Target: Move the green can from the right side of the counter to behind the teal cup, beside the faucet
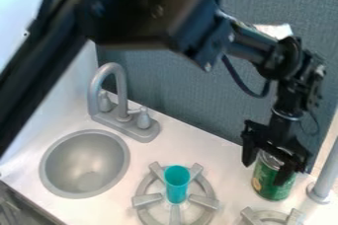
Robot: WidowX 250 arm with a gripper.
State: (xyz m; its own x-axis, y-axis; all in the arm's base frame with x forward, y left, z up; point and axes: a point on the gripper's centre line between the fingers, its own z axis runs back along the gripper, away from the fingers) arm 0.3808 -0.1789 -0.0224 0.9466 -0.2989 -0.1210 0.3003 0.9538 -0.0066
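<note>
At the right, the gripper [267, 169] hangs down over a green can [269, 188] with a silver top. Its fingers stand apart, one just left of the can's upper part and the other in front of its right side. The can is upright on the white counter [221, 167], close to the back panel. Part of its top and right side is hidden behind the gripper. A teal cup [177, 184] stands upright on the grey stove burner [147, 200], left of the can.
A round grey sink [86, 164] lies at the left, with a grey faucet [117, 95] behind it. Part of a second burner [269, 215] is in front of the can. A grey post [324, 177] stands right of it. A blue-grey panel [178, 88] runs along the back.
</note>
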